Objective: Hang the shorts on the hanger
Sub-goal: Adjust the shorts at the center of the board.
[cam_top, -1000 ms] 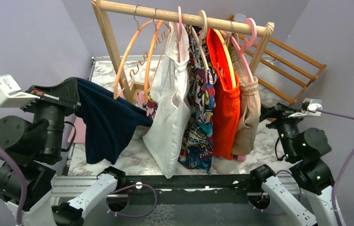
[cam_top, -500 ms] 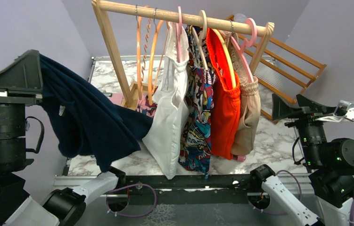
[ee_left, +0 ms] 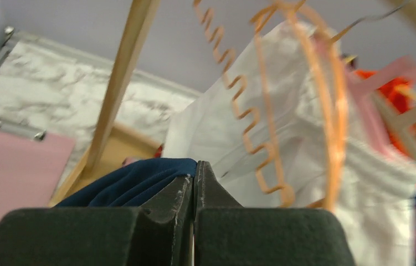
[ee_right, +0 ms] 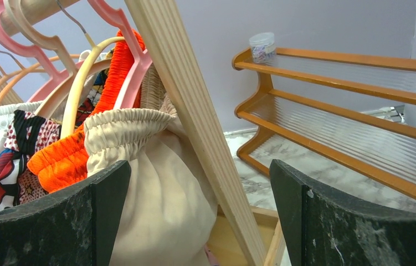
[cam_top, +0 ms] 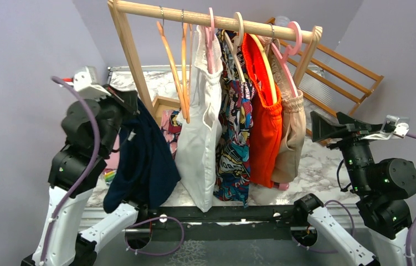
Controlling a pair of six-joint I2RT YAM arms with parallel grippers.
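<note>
The dark navy shorts point(cam_top: 145, 160) hang in a long fold from my left gripper point(cam_top: 131, 103), just left of the rack's left post. In the left wrist view my left gripper point(ee_left: 195, 166) is shut, with the navy shorts point(ee_left: 131, 183) pinched at the tip. Two thin orange-tan hangers point(cam_top: 171, 69) hang bare side by side on the rail, right of the shorts; the nearer hanger point(ee_left: 334, 111) curves up ahead of the jaws. My right gripper point(cam_top: 321, 127) stands open with nothing in it, right of the rack; through its jaws point(ee_right: 198, 166) the rack's right post shows.
The wooden rail point(cam_top: 216, 21) carries white shorts point(cam_top: 203, 127), patterned ones point(cam_top: 233, 144), bright orange ones point(cam_top: 263, 127) and beige ones point(cam_top: 294, 133) on pink, cream and yellow hangers. A slatted wooden shelf point(cam_top: 341, 72) leans at the back right. A pink board point(ee_left: 17, 166) lies on the marble table point(cam_top: 327, 160).
My left arm has swung in from the far left toward the rack, and the shorts now hang straight down. The bare hangers have swung. My right gripper has risen and stays open.
</note>
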